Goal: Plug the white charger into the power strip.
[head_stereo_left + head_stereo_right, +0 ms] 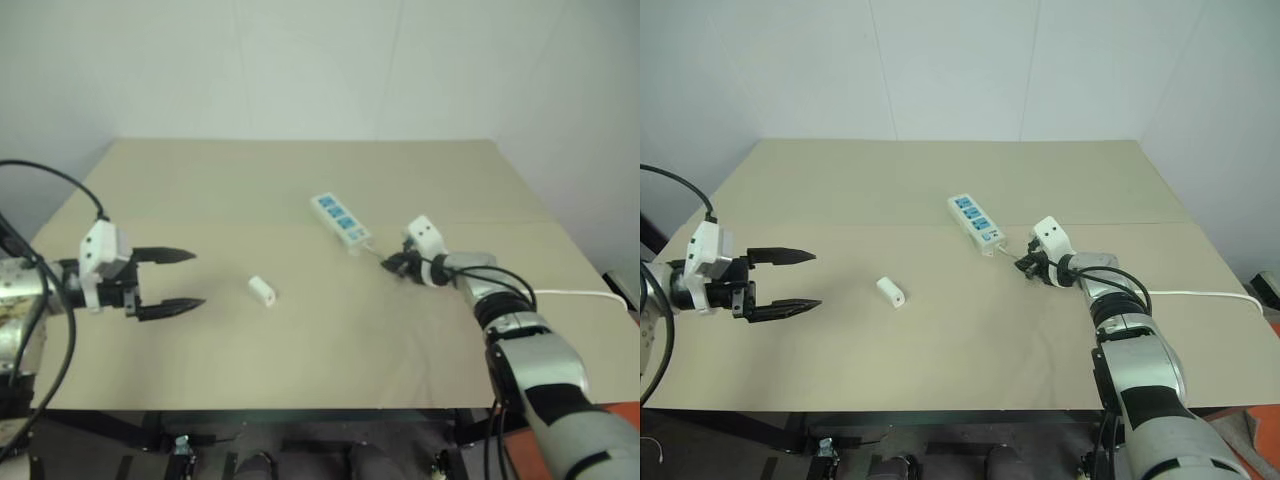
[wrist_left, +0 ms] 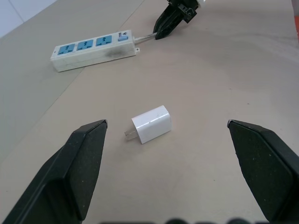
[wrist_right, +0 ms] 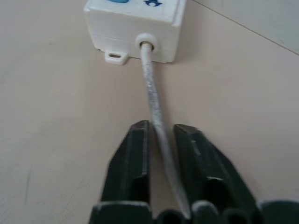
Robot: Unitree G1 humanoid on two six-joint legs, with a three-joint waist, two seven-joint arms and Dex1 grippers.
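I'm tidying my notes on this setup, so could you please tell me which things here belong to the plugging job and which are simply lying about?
Part of the job:
- charger, lying on its side
- power strip
- its cord, between the right claw's closing fingers
- left claw, open

Just there:
- table; nothing else lies on it

Plain white walls (image 1: 960, 70) meet in a corner behind beige table (image 1: 940, 180), w/ even, soft light.
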